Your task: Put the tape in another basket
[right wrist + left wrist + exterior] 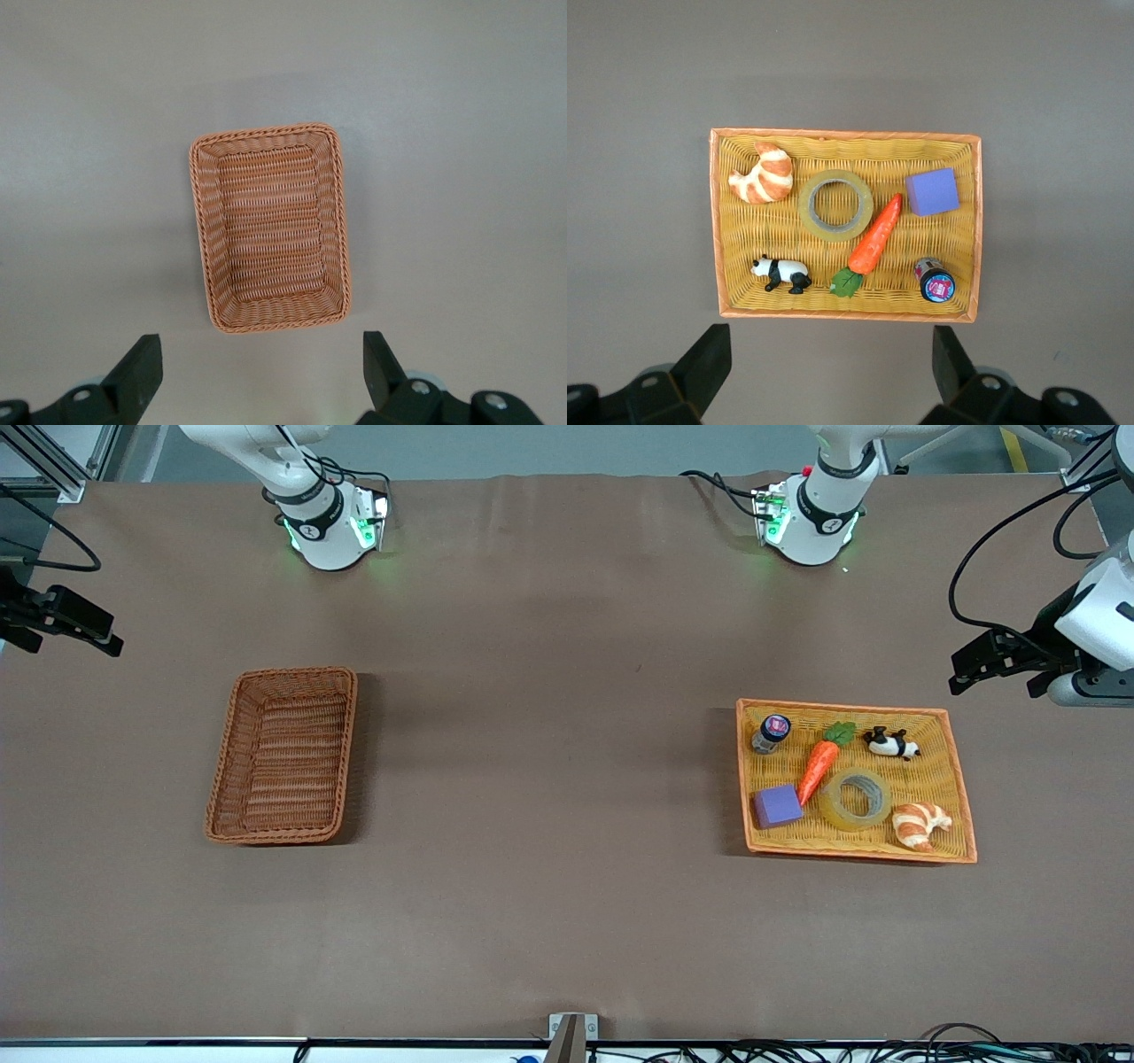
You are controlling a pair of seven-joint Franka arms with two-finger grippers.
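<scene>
Toward the left arm's end of the table sits an orange-yellow wicker tray (pixel 960 779) w/ six things in it. Tape (pixel 856 798), a translucent yellowish roll w/ grey core, lies flat in the tray's middle, in its half nearer the front camera, not held by anything. Toy carrot (pixel 818 769) lies just beside the tape, tip nearly touching a purple block (pixel 777 806), leafy end pointing away from the front cam. Croissant (pixel 920 824) is just beside the tape too, at the tray corner nearest the front cam. Toy panda (pixel 890 744) and a small dark jar w/ printed lid (pixel 772 732) sit in the tray's half farther from the front cam, at separate corners.

Reddish-brown wicker basket (pixel 223 779) sits toward the right arm's end, well apart from the tray, nothing in it.

Left gripper (pixel 992 662) hangs over bare tabletop near the table's edge, off the tray's farther corner, fingers (pixel 709 359) spread wide, gripping nothing. Right gripper (pixel 66 622) hangs at the table's edge at its own end, fingers (pixel 140 367) also spread, nothing between them. Both arms wait.

Brown cloth (pixel 549 779) covers the table.
</scene>
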